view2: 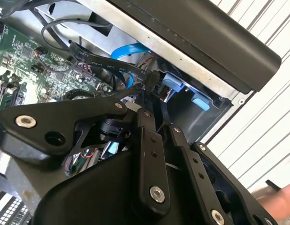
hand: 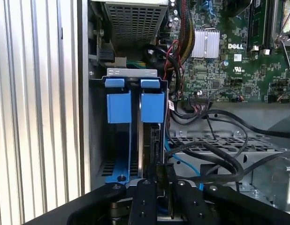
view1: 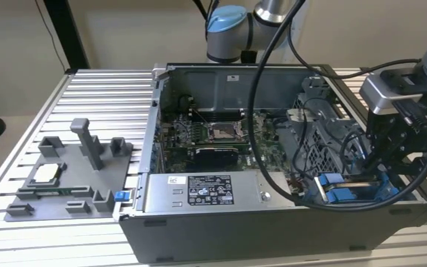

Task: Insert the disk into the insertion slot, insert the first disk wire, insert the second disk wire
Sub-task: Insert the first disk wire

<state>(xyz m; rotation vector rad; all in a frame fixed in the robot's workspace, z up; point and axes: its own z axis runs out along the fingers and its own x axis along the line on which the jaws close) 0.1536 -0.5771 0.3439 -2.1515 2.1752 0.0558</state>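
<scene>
Carefully now: my tool (hand: 162,180) is narrow, pinching a black wire connector (view2: 152,79) right beside the disk (hand: 152,107) seated in its slot (hand: 131,72). A skewed push could jam it crooked or snag the loose cables (hand: 215,154).

This is a robotics lab — a ribbed aluminium bench (view1: 95,89) carries an opened computer case (view1: 273,236). A robot arm (view1: 230,30) rises behind it; a grey fixture plate (view1: 54,197) lies at the exterior view's left.

Disk (hand: 152,108) in case (view1: 221,233) — case on table (view1: 87,89)
</scene>
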